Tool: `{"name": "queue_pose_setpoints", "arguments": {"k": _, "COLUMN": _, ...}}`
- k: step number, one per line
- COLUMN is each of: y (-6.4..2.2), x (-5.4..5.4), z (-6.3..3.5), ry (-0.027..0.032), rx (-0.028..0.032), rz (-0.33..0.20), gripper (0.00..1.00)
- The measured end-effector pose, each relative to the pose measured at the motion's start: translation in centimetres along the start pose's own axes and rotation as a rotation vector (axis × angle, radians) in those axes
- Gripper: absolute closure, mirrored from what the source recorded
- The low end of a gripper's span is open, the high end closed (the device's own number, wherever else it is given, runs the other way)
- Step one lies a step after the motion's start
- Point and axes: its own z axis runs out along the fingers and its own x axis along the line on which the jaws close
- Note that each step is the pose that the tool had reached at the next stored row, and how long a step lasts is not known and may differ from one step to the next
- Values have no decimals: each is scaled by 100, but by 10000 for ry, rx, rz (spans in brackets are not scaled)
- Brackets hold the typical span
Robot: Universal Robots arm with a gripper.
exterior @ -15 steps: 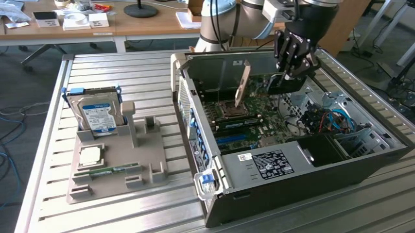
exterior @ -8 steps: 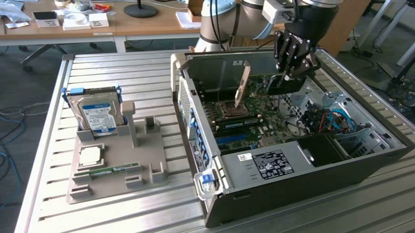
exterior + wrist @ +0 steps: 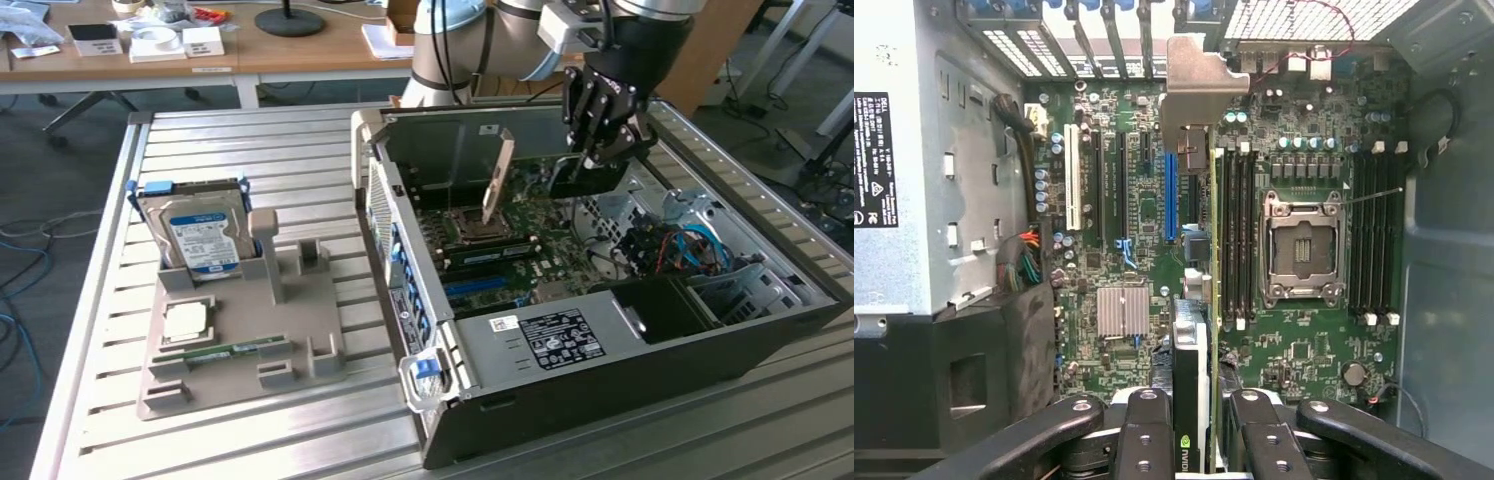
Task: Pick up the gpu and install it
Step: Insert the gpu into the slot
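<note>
Pincer (image 3: 1194,440), closed on the gpu (image 3: 1192,360), holds the card edge-on above the motherboard (image 3: 1314,350), inside the open case (image 3: 601,400), at about 2 o'clock in the exterior view. We judge that good seating needs the card upright, with its edge lined over the blue slot (image 3: 1170,195) and clear of the memory slots (image 3: 1239,240), and its bracket (image 3: 1189,90) toward the rear grille (image 3: 1304,20).

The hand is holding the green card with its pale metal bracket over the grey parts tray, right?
No. The exterior view shows the hand holding the green card with its pale metal bracket over the open dark computer case, not over the grey parts tray.
</note>
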Motion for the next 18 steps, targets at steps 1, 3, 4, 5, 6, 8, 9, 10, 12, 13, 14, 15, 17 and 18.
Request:
{"name": "queue_pose_setpoints", "arguments": {"k": 1, "y": 0, "x": 0, "z": 0, "ry": 1, "rx": 0, "rz": 0, "gripper": 73}}
{"name": "queue_pose_setpoints", "arguments": {"k": 3, "y": 0, "x": 0, "z": 1, "ry": -1, "rx": 0, "rz": 0, "gripper": 73}}
{"name": "queue_pose_setpoints", "arguments": {"k": 4, "y": 0, "x": 0, "z": 1, "ry": -1, "rx": 0, "rz": 0, "gripper": 73}}
{"name": "queue_pose_setpoints", "arguments": {"k": 5, "y": 0, "x": 0, "z": 2, "ry": -1, "rx": 0, "rz": 0, "gripper": 73}}
{"name": "queue_pose_setpoints", "arguments": {"k": 6, "y": 0, "x": 0, "z": 6, "ry": -3, "rx": 1, "rz": 0, "gripper": 73}}
{"name": "queue_pose_setpoints", "arguments": {"k": 8, "y": 0, "x": 1, "z": 17, "ry": -2, "rx": 0, "rz": 0, "gripper": 73}}
{"name": "queue_pose_setpoints", "arguments": {"k": 9, "y": 0, "x": 1, "z": 24, "ry": -1, "rx": 0, "rz": 0, "gripper": 73}}
{"name": "queue_pose_setpoints", "arguments": {"k": 10, "y": 1, "x": 1, "z": 31, "ry": -1, "rx": 1, "rz": 0, "gripper": 73}}
{"name": "queue_pose_setpoints", "arguments": {"k": 12, "y": 1, "x": 1, "z": 44, "ry": 0, "rx": 0, "rz": 0, "gripper": 73}}
{"name": "queue_pose_setpoints", "arguments": {"k": 13, "y": 1, "x": 2, "z": 51, "ry": 0, "rx": 0, "rz": 0, "gripper": 73}}
{"name": "queue_pose_setpoints", "arguments": {"k": 14, "y": 1, "x": 2, "z": 57, "ry": 0, "rx": 0, "rz": 0, "gripper": 73}}
{"name": "queue_pose_setpoints", "arguments": {"k": 15, "y": 1, "x": 2, "z": 63, "ry": 0, "rx": 0, "rz": 0, "gripper": 73}}
{"name": "queue_pose_setpoints", "arguments": {"k": 17, "y": 1, "x": 2, "z": 67, "ry": 1, "rx": -1, "rz": 0, "gripper": 73}}
{"name": "queue_pose_setpoints", "arguments": {"k": 18, "y": 1, "x": 2, "z": 67, "ry": 1, "rx": 0, "rz": 0, "gripper": 73}}
